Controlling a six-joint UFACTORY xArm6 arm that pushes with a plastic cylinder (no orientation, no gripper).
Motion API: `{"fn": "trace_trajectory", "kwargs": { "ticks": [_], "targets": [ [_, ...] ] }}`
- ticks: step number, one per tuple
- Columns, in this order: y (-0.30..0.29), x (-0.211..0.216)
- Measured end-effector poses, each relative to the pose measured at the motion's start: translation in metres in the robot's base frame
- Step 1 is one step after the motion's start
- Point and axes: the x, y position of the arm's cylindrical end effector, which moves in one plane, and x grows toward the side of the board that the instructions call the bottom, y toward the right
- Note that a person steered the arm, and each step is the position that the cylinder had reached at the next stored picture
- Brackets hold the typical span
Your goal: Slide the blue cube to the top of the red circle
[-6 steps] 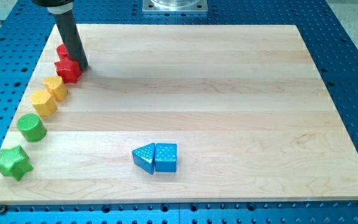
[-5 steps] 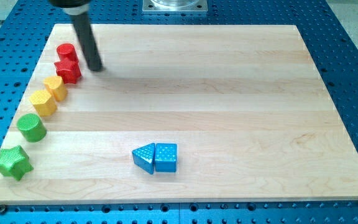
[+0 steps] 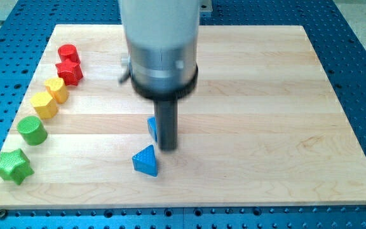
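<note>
The blue cube (image 3: 151, 128) lies near the middle of the wooden board (image 3: 265, 95), mostly hidden behind the dark rod, with only a sliver of its face showing at the rod's left edge. My tip (image 3: 168, 148) rests on the board just to the view's right of that sliver and appears to touch the cube, though the rod covers the contact. The arm ends in this plain rod alone, so nothing is grasped; it can only press against the cube's side.

Just below the cube toward the view's bottom, and slightly to the view's left, sits the blue triangle (image 3: 146, 160), apart from the cube by a narrow gap.

The red circle (image 3: 67, 52) stands far from the cube, toward the view's top left, near the board's edge. Directly below it, touching or nearly so, is the red star (image 3: 69, 70). Running on from there down the board's left edge, all well to the view's left of the cube, come a yellow block (image 3: 58, 89), a second yellow block (image 3: 44, 104), a green cylinder (image 3: 32, 130) and a green star (image 3: 13, 165).

The board lies on a blue perforated table (image 3: 361, 63).
</note>
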Motion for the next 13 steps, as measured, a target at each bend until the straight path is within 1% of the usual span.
{"fn": "trace_trajectory", "kwargs": {
  "ticks": [1, 2, 3, 4, 5, 6, 7, 8, 9, 10, 11, 12, 13],
  "targets": [
    [-0.004, -0.047],
    [-0.041, -0.104],
    [-0.015, -0.090],
    [-0.044, -0.056],
    [-0.069, -0.144],
    [-0.115, -0.191],
    [-0.076, -0.142],
    [-0.010, -0.089],
    [-0.046, -0.056],
    [-0.081, -0.100],
    [-0.099, -0.174],
    [-0.103, -0.217],
    [-0.144, -0.221]
  ]
}}
